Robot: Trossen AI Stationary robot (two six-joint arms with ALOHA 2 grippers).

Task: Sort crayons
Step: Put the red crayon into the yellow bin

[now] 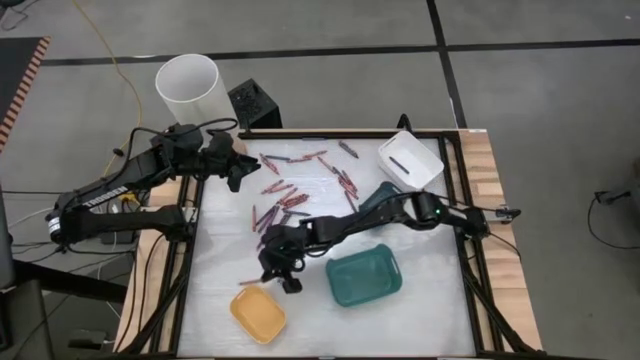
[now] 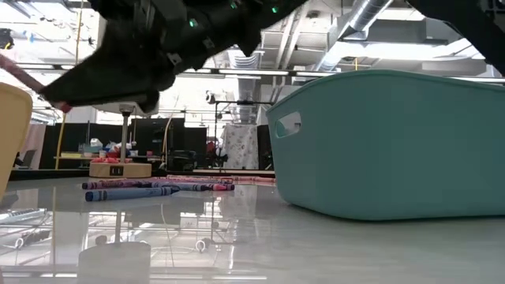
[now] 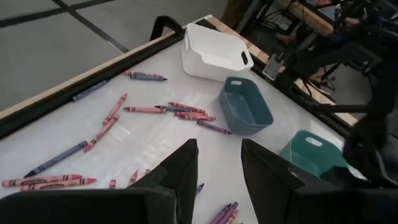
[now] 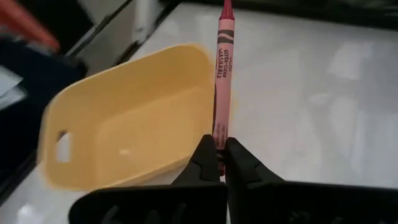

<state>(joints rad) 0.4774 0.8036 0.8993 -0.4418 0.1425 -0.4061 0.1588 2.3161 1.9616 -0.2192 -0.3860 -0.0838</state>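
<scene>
Pink, red, purple and blue-grey crayons (image 1: 290, 195) lie flat and scattered on the white table's far half; they also show in the left wrist view (image 3: 149, 109) and the low view (image 2: 134, 189). My right gripper (image 1: 272, 280) is shut on one pink crayon (image 4: 222, 74) just above the far rim of the yellow tray (image 1: 258, 312). My left gripper (image 1: 238, 168) hovers open and empty over the table's far left corner; in its wrist view (image 3: 219, 174) the fingers stand apart above the crayons. My right gripper pinches the pink crayon's near end (image 4: 217, 144) between its two fingertips. The crayon sticks forward out of the fingertips, in line with them. It is lifted clear of the table, running past the yellow tray's rim (image 4: 208, 93), and shows as a pink stick in the low view (image 2: 20, 75).
A teal tray (image 1: 363, 277) stands right of the yellow one, close under my right arm. A blue-grey tray (image 3: 245, 106) and a white tray (image 1: 410, 160) stand at the far right. A white bucket (image 1: 190, 88) and a black box (image 1: 253, 103) stand beyond the table's far edge.
</scene>
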